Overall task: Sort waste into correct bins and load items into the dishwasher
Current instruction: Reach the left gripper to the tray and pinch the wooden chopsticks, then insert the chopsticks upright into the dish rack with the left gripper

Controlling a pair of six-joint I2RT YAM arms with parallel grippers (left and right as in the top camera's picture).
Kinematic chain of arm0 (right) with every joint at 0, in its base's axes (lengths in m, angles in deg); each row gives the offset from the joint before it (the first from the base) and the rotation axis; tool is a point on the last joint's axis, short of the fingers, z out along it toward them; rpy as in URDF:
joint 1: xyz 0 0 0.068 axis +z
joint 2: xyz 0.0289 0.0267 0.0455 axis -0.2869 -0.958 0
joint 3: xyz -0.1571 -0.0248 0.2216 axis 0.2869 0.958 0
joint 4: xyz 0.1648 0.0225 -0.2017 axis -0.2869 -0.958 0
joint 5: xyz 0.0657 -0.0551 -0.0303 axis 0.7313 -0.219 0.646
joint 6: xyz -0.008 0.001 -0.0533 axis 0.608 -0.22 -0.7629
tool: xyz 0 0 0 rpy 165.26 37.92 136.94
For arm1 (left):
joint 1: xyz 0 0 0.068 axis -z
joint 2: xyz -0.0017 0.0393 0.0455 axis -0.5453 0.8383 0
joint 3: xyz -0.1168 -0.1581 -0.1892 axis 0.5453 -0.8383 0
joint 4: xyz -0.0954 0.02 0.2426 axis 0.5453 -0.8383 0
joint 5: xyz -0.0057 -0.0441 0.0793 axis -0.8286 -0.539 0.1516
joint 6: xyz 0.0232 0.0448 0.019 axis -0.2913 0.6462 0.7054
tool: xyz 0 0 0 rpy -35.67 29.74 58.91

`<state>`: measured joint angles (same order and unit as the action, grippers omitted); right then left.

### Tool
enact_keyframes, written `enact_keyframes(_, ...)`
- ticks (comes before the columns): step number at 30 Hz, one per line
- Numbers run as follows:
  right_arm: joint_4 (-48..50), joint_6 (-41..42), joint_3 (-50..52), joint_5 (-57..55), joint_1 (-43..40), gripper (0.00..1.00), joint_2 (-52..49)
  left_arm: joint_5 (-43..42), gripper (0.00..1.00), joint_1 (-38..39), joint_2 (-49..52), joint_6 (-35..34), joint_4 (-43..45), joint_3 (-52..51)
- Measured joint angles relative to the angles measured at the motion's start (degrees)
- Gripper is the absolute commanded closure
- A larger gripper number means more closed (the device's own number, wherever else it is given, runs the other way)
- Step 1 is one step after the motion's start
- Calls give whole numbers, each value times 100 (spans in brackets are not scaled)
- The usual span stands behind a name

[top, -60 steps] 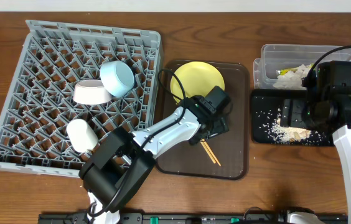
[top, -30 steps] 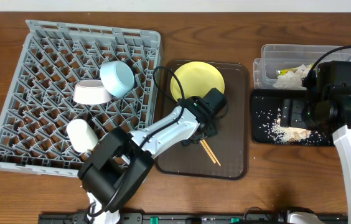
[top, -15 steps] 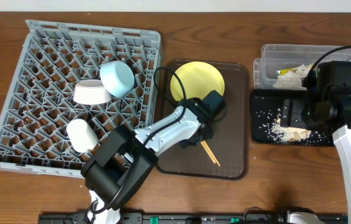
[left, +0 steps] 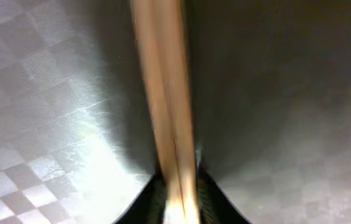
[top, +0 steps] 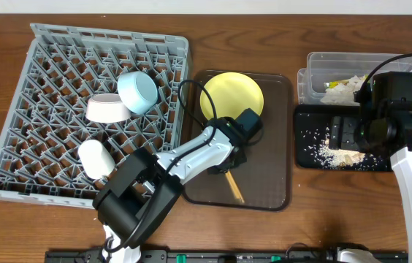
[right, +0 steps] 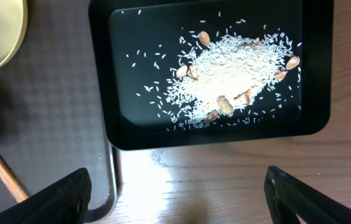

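Observation:
The wooden chopsticks (left: 163, 93) lie lengthwise between the jaws of my left gripper (left: 180, 200), which is shut on them just above the brown serving tray (left: 38, 93). From overhead, the left gripper (top: 229, 162) sits below the yellow plate (top: 231, 95), and the chopsticks (top: 233, 186) stick out toward the tray's front. My right gripper (right: 177, 177) stands open and empty over the wood just in front of the black tray (right: 101, 93) of rice scraps (right: 225, 68). A light blue bowl (top: 137, 90), a pink bowl (top: 107, 109) and a white cup (top: 94, 158) sit in the grey dish rack (top: 38, 33).
The clear tub (top: 315, 62) at the back right holds crumpled white paper (top: 345, 88) and a bit of wrapper. The black tray (top: 304, 157) lies in front of it. The brown serving tray (top: 275, 175) sits between rack and bins.
My left gripper has closed on the chopsticks, and they have shifted a little to the left on the brown tray. The right arm has not moved.

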<state>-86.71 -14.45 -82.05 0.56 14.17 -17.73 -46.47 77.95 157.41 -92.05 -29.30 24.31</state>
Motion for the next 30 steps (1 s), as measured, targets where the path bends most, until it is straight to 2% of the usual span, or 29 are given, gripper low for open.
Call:
enact_keyframes(4,0,0,0,2,0,13,0,-33,94,-42,-11,-11,-4,-4)
enact_keyframes(12,-4,0,0,0,0,13,0,-181,94,-341,-42,48,-247,-4)
enact_keyframes(16,-7,0,0,2,0,13,0,-175,94,-579,-127,317,-319,-87)
enact_keyframes(21,-11,0,0,2,0,13,0,-101,94,-734,-538,920,-339,-144)
enact_keyframes(30,-17,0,0,2,0,13,0,-74,94,-741,-1329,2444,-472,-144)
